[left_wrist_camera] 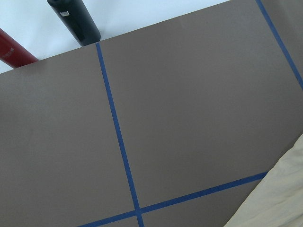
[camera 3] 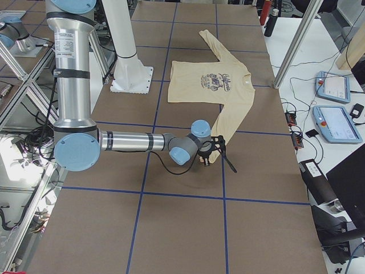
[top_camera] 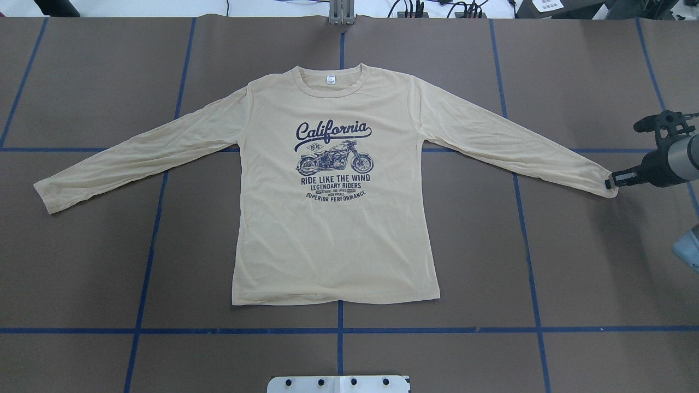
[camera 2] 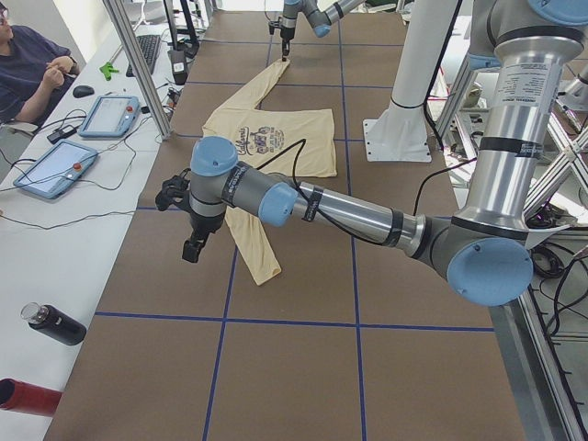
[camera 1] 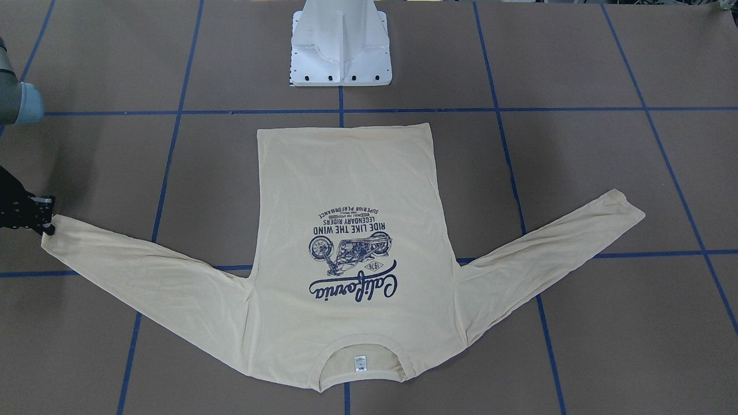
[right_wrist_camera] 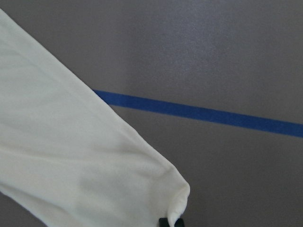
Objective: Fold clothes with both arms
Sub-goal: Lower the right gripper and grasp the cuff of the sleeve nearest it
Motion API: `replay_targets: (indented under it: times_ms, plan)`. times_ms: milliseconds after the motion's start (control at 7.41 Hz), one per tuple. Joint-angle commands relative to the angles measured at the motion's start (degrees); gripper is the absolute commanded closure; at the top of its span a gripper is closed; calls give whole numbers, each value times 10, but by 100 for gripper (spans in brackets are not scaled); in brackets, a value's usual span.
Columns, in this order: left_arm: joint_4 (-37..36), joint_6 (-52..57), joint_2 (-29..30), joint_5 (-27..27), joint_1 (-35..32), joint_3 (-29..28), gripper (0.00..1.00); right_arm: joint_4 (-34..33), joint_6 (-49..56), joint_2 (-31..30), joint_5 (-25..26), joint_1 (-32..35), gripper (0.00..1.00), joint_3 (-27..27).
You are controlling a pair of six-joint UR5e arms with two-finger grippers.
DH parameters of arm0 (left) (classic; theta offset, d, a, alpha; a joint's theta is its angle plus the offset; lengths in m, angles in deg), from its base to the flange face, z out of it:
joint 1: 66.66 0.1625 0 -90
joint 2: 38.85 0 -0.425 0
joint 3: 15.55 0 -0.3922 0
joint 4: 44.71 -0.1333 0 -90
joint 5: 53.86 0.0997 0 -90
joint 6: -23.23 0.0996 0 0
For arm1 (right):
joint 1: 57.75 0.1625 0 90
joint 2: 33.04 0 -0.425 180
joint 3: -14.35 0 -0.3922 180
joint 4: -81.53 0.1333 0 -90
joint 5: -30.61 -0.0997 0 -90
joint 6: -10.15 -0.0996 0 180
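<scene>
Cloth of the thin, pale shirt (camera 1: 346, 184) is seen in the front-facing view spread flat and print up on the table (camera 1: 576, 357), with both sleeves out. The right gripper (camera 1: 49, 225) is met at the end of the right cuff (camera 1: 62, 235).

In the overhead view the hem lies nearest the robot, and that cuff is touched by the gripper's tip.

From the left end, the left gripper (camera 2: 194, 246) is seen hanging over the table just beside the left cuff (camera 2: 262, 271), apart from it. Whether its jaws are open cannot be told.

From the right end, nothing further is added.

In the left wrist view only a corner of cloth is shown, and no fingers.

In the right wrist view the cuff tip is puckered against a black fingertip (right_wrist_camera: 169, 221), so the jaws are judged closed on it.

The shirt is judged light, limp and easily dragged or creased. Hold is best taken at cuffs, shoulders and hem corners, pinched thinly.
</scene>
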Motion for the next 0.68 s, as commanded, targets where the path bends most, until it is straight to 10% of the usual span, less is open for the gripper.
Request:
replay_targets:
  times_ms: [0,540]
  plan:
    - [0,0,-1,0,0,0,0,-4,-1,0,-4,0,100,-28]
    - [0,0,-2,0,0,-1,0,-10,-88,48,0,1,100,-94]
